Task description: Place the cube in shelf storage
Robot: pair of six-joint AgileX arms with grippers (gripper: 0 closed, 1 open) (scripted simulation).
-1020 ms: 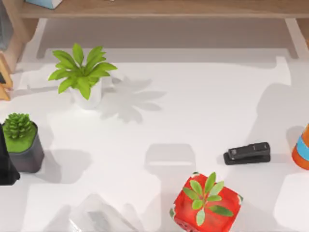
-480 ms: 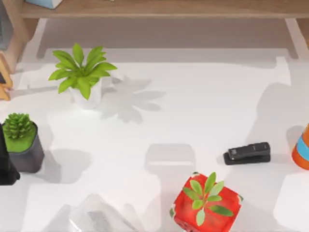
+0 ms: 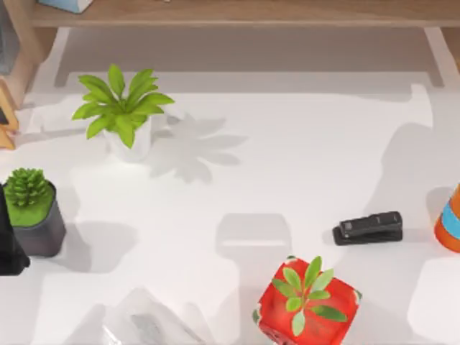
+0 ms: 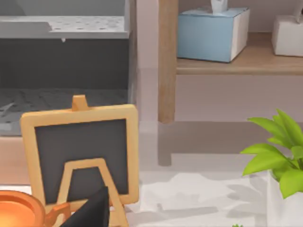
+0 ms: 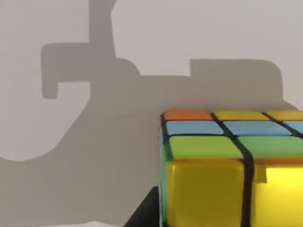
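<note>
The cube (image 5: 227,165) sits very close in the right wrist view, with yellow, green, blue and orange squares split by black lines, against white tabletop crossed by arm shadows. A dark part (image 5: 142,215) of my right gripper shows beside the cube's lower corner; whether it grips the cube is hidden. The shelf storage (image 3: 237,13) is a long light-brown board along the far edge of the top view. Its board (image 4: 236,66) and a wooden upright (image 4: 168,61) also appear in the left wrist view. A dark wedge (image 4: 92,213) of my left gripper shows there.
A leafy plant in a white pot (image 3: 122,108), a grey pot with a succulent (image 3: 32,212), a red planter (image 3: 305,302), a black stapler (image 3: 368,227) and an orange-blue object (image 3: 449,219) stand on the table. A blue box (image 4: 213,30) is on the shelf; a small chalkboard easel (image 4: 80,151) stands nearby.
</note>
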